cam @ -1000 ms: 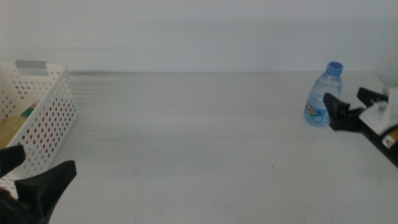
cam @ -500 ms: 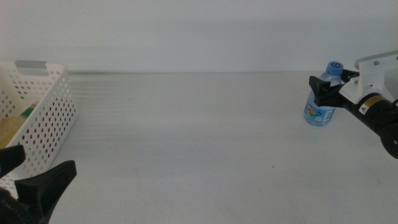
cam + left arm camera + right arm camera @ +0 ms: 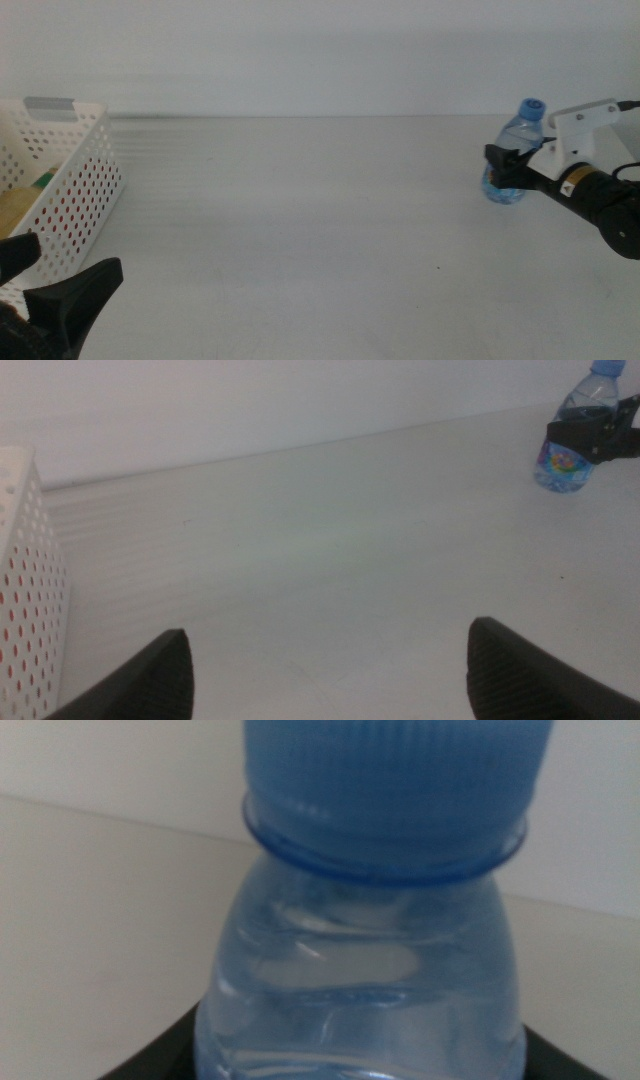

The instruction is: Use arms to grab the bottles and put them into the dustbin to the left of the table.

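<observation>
The small clear water bottle (image 3: 517, 128) with a blue cap stands at the far right of the white table (image 3: 300, 200). It also shows in the left wrist view (image 3: 572, 455) and fills the right wrist view (image 3: 365, 970). My right gripper (image 3: 503, 166) comes in from the right; its dark jaws are closing on the bottle's body (image 3: 360, 1055). My left gripper (image 3: 70, 258) waits open and empty at the bottom left (image 3: 330, 650). The white perforated dustbin (image 3: 85, 175) stands at the left; yellow, green and red show inside it.
The dustbin's wall (image 3: 25, 570) also shows at the edge of the left wrist view. A pale wall runs along the back of the table.
My right gripper has moved in from the right and now has its jaws around the bottle. The bottle has shifted slightly to the left. The left arm has not moved.
</observation>
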`<state>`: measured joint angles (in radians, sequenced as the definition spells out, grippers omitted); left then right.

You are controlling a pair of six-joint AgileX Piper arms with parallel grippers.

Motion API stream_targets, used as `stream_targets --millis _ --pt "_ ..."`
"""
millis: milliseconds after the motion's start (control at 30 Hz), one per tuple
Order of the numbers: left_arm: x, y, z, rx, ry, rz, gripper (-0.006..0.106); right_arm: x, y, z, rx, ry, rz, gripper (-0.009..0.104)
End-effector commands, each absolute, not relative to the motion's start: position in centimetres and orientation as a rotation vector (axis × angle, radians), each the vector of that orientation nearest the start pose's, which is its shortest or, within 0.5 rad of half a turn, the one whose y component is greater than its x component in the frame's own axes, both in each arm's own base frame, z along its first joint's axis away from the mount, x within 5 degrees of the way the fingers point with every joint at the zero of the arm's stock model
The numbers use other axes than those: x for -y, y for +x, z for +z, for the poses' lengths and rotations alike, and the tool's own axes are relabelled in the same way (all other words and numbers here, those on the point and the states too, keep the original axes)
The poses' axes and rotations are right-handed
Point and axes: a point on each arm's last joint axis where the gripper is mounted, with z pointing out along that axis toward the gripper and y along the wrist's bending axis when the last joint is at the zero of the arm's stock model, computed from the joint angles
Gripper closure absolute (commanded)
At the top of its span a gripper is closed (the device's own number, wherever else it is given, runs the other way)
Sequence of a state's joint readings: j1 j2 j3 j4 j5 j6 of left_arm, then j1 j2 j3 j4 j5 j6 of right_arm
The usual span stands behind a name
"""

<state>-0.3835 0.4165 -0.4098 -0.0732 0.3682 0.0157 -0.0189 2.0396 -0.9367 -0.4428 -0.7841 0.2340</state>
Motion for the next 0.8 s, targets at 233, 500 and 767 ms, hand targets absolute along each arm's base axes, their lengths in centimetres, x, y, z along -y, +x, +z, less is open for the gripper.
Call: stream_targets --millis 233,500,767 --pt "3.8 8.7 30.5 -1.749 0.289 -0.359 0.01 -14.0 39.5 23.8 -1.509 -0.593 0.543 0.095" --pt "3.8 8.7 30.5 -1.749 0.289 -0.359 0.01 -26.2 37.3 25.5 -1.384 -0.855 0.708 0.095" --pt "3.8 8.7 30.5 -1.749 0.289 -0.359 0.01 -32.3 35.4 21.8 -1.396 -0.955 0.818 0.095"
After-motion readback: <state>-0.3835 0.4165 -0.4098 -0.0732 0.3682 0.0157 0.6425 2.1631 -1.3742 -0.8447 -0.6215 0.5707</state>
